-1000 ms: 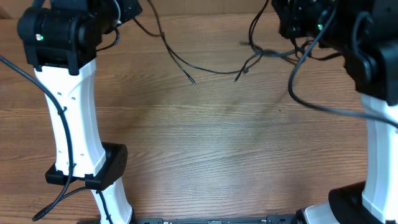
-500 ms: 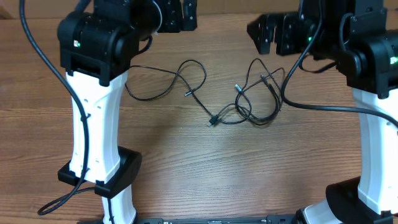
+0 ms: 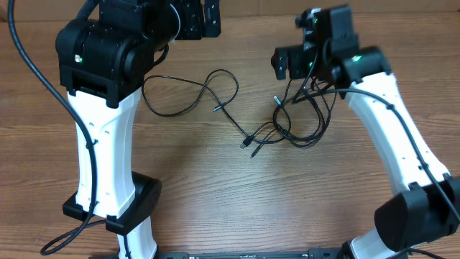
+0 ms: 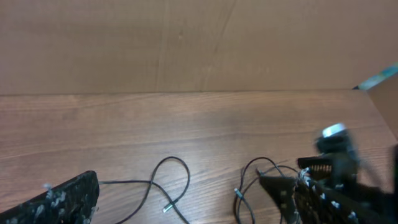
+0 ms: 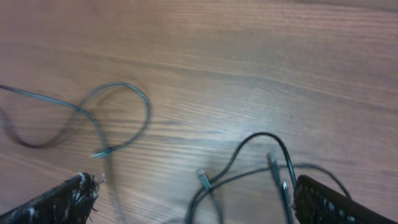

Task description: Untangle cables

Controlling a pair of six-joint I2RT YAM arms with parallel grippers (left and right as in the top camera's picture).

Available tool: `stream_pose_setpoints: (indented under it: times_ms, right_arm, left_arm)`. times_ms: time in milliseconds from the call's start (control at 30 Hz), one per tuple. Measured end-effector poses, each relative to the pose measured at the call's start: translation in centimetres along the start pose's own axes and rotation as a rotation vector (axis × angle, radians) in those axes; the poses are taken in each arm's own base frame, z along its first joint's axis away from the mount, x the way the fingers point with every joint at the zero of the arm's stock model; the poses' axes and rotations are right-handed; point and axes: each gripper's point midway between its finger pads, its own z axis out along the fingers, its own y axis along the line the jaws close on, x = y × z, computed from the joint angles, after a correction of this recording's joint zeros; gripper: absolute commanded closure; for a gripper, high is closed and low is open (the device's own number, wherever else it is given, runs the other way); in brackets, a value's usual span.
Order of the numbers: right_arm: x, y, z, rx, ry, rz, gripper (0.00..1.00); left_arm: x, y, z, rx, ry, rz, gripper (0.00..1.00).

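Note:
The cables lie loose on the wooden table. One cable (image 3: 188,101) forms a loop left of centre, and its plug end (image 3: 217,109) rests inside the loop. A looped bundle (image 3: 305,126) lies on the right, and the strands meet near a plug (image 3: 246,142). My left gripper (image 3: 203,18) is open at the back, clear of the cables (image 4: 177,180). My right gripper (image 3: 302,54) hangs open high above the bundle (image 5: 261,142), with nothing between its fingers (image 5: 59,202). In the left wrist view my left gripper (image 4: 180,208) stands wide open and empty.
The white left arm column (image 3: 100,151) and its base stand at the front left. The right arm (image 3: 399,137) slants across the right side. A thick black arm wire (image 3: 36,79) hangs at the left. A brown board wall (image 4: 186,43) backs the table.
Both grippers have opened. The cables, stretched up between them a second ago, have dropped onto the table. The right arm has since swung in over the right bundle.

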Motion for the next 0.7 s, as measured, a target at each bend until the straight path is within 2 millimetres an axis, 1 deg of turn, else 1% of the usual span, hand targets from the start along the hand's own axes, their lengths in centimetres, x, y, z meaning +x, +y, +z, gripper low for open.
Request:
stream_pose_setpoints:
  times_ms: [33,133,233,300,433,500,533,600,700]
  right_arm:
    - [0.9,-0.2,0.9,0.005,0.012,-0.024,0.00]
    - [3.5,-0.9,3.4,0.021,0.035,-0.111,0.05]
    - [5.5,-2.0,4.7,0.048,0.063,-0.193,0.08]
    - [5.9,-3.0,4.7,0.067,0.076,-0.227,0.09]
    - [5.7,-5.3,4.5,0.103,0.074,-0.234,0.10]
    - [6.0,-6.8,4.4,0.115,0.083,-0.222,0.14]
    - [6.1,-7.1,4.5,0.114,0.089,-0.218,0.17]
    - [6.9,-7.7,5.3,0.096,0.113,-0.200,0.20]
    - [8.5,-7.8,7.0,0.061,0.167,-0.187,0.20]
  left_arm:
    - [0.1,0.0,0.0,-0.002,0.004,0.000,0.00]
    - [0.9,0.3,0.0,-0.015,0.038,0.001,0.00]
    - [1.6,0.6,-0.1,-0.023,0.064,0.002,0.00]
    - [1.8,0.6,-0.1,-0.026,0.071,0.002,0.00]
    - [2.1,0.7,-0.1,-0.029,0.084,0.002,0.00]
    - [2.2,0.8,-0.1,-0.031,0.090,0.003,0.00]
    - [2.2,0.8,-0.1,-0.031,0.090,0.003,0.00]
    - [2.2,0.8,-0.1,-0.032,0.090,0.003,0.00]
    - [2.2,0.8,-0.1,-0.031,0.090,0.003,0.00]
